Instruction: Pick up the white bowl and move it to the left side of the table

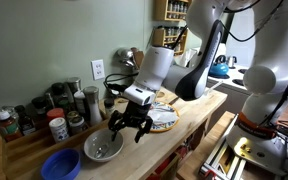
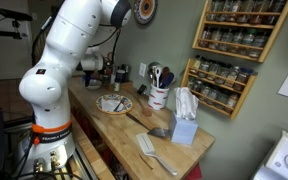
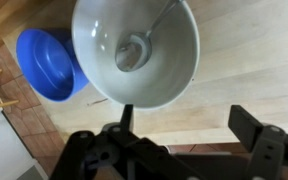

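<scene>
The white bowl (image 1: 102, 147) sits on the light-wood table (image 1: 179, 135) and fills the upper middle of the wrist view (image 3: 174, 60). A small metal spoon (image 3: 137, 50) seems to lie inside it. My gripper (image 1: 130, 127) hangs open just above and beside the bowl, holding nothing. In the wrist view its two fingers (image 3: 189, 125) are spread wide near the bowl's near rim, one finger at the rim and the other over bare wood. In an exterior view the arm (image 2: 69, 60) hides only part of the bowl.
A blue bowl (image 1: 61, 165) (image 3: 46, 65) sits right beside the white bowl. A patterned plate (image 1: 162, 119) (image 2: 112, 104) lies past the gripper. Spice jars (image 1: 44, 115) line the wall. A tissue box (image 2: 184, 130) and utensil holder (image 2: 159, 97) stand further along.
</scene>
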You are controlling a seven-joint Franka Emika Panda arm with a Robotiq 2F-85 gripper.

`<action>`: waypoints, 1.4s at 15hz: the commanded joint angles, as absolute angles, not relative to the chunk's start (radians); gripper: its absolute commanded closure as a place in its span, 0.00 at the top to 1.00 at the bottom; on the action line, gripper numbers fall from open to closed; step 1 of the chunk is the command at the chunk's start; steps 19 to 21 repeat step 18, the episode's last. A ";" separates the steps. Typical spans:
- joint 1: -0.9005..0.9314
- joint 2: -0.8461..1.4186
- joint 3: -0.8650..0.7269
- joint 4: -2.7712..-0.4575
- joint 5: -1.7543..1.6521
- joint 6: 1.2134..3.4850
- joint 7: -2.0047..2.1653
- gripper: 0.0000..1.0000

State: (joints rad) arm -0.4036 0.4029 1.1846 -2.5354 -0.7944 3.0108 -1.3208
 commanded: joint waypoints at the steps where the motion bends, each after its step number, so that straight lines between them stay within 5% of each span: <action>1: -0.672 0.447 1.428 -2.600 -0.730 2.964 -1.435 1.00; 8: -1.176 0.647 1.815 -2.660 -0.631 2.741 -1.301 1.00; 13: -1.511 0.810 2.176 -2.679 -0.656 2.374 -0.993 1.00; 14: -1.381 0.764 2.032 -2.639 -0.694 2.458 -1.070 1.00; 21: -1.463 0.846 2.134 -2.653 -0.704 2.359 -0.978 1.00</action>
